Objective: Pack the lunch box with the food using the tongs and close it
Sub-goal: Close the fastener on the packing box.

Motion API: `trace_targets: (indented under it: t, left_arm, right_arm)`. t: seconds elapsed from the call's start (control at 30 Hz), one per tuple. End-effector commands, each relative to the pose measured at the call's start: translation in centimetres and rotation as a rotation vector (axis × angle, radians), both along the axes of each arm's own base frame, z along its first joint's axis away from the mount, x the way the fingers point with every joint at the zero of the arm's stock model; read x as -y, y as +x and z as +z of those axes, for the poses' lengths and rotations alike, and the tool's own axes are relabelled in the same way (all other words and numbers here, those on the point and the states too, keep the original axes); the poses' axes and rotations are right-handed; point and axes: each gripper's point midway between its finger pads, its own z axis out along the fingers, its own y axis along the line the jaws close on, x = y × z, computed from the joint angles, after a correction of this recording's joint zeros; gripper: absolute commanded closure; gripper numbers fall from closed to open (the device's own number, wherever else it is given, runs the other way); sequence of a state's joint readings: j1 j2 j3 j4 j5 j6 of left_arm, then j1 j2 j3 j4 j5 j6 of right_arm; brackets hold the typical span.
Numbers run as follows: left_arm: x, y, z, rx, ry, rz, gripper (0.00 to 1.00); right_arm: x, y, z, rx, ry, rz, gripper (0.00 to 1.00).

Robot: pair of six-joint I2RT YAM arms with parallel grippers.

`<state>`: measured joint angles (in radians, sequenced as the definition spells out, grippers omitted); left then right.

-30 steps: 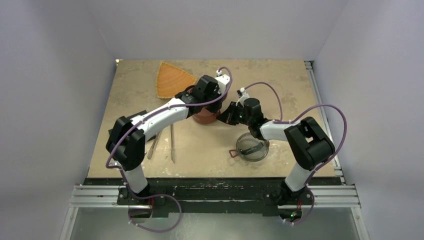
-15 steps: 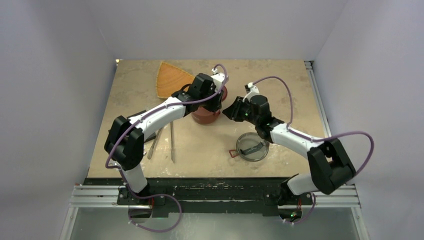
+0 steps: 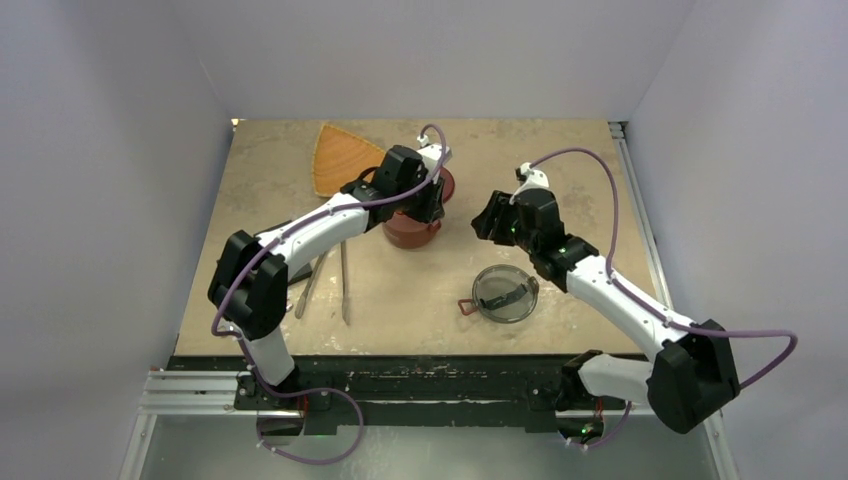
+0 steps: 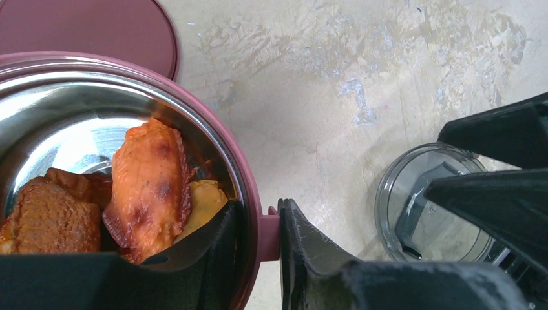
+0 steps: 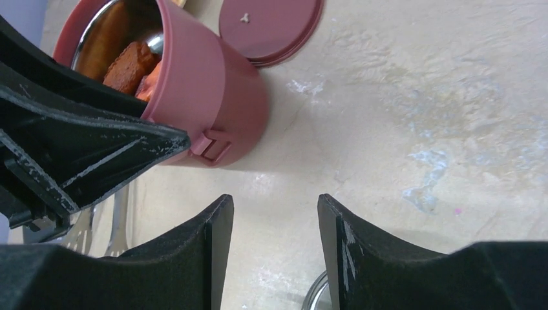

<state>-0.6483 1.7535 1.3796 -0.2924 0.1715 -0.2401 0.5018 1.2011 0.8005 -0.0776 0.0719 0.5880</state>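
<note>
Lunch box (image 5: 213, 97), on counter (image 3: 580, 170), food (image 4: 148, 181) inside, rim pinched by left tool (image 4: 258, 216); right tool (image 5: 274, 203) newly released and drawn back, jaws apart, empty; clear top lid (image 3: 504, 293) lies nearby, so closing remains.

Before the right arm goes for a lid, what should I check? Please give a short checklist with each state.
1. Grip: left gripper clamps the lunch box rim: ok.
2. Load: food lies inside it: ok.
3. Free arm: right gripper open, empty: ok.
4. Lid: dark-red disc lid lies uncovered on the table: ok.
5. Rim free for a lid: not ok, one finger of the left gripper sits inside the box.
6. Pieces low enough for a lid: cannot tell.
</note>
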Motion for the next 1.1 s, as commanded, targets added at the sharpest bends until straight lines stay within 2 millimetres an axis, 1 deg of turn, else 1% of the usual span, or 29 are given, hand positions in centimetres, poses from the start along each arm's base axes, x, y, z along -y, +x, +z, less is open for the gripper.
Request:
trace_targets:
  t: [0.0,0.07,0.1,0.13,0.27,0.4,0.53,0.63,0.67,0.73,0.8,0.93,1.0,1.07]
  left_arm:
    - [1.9,-2.9,-0.3,-0.152,-0.099,-0.038,0.74]
    - [1.7,-2.6,0.5,-0.127,-0.098,-0.029,0.70]
    - [1.6,-2.4,1.0,-0.109,-0.095,-0.025,0.68]
    - [1.4,-2.2,1.5,-0.091,-0.087,-0.019,0.66]
    - [0.1,-1.2,4.4,-0.003,-0.067,0.011,0.56]
    - [-1.4,-0.2,7.1,0.051,-0.075,0.047,0.48]
    - [-3.6,0.7,8.9,0.102,-0.052,0.093,0.42]
    - [-5.9,1.7,9.8,0.129,-0.040,0.145,0.38]
    - [-6.8,2.1,10.0,0.131,-0.045,0.168,0.37]
    - [-8.7,2.9,10.6,0.140,-0.071,0.215,0.37]
    - [-10.8,3.7,11.2,0.163,-0.094,0.273,0.37]
    - [-15.5,5.1,12.0,0.254,-0.079,0.435,0.37]
    - [-17.6,5.4,11.7,0.286,-0.064,0.501,0.37]
    - [-19.1,5.5,11.3,0.298,-0.074,0.537,0.37]
  right_arm:
    - [1.5,0.8,1.9,0.031,-0.045,-0.049,0.45]
    - [0.8,1.3,2.2,0.032,-0.030,-0.027,0.45]
    - [0.5,1.6,2.2,0.029,-0.031,-0.013,0.44]
    - [0.2,1.9,2.0,0.032,-0.054,0.008,0.40]
    - [-0.7,4.0,1.6,0.040,-0.082,0.026,0.38]
    - [-1.6,6.9,0.1,0.018,-0.130,0.023,0.39]
    - [-2.8,9.8,-1.7,-0.002,-0.168,0.031,0.40]
    - [-3.7,11.9,-3.0,-0.012,-0.182,0.043,0.40]
    - [-4.1,12.9,-2.8,-0.006,-0.183,0.042,0.40]
    - [-4.1,14.3,-3.5,-0.013,-0.200,0.026,0.40]
    - [-3.9,15.7,-5.0,-0.048,-0.229,0.004,0.41]
    - [-3.0,17.6,-6.6,-0.082,-0.248,-0.028,0.41]
    - [-2.2,18.2,-7.3,-0.098,-0.261,-0.049,0.41]
    - [-1.4,18.8,-7.8,-0.105,-0.268,-0.070,0.41]
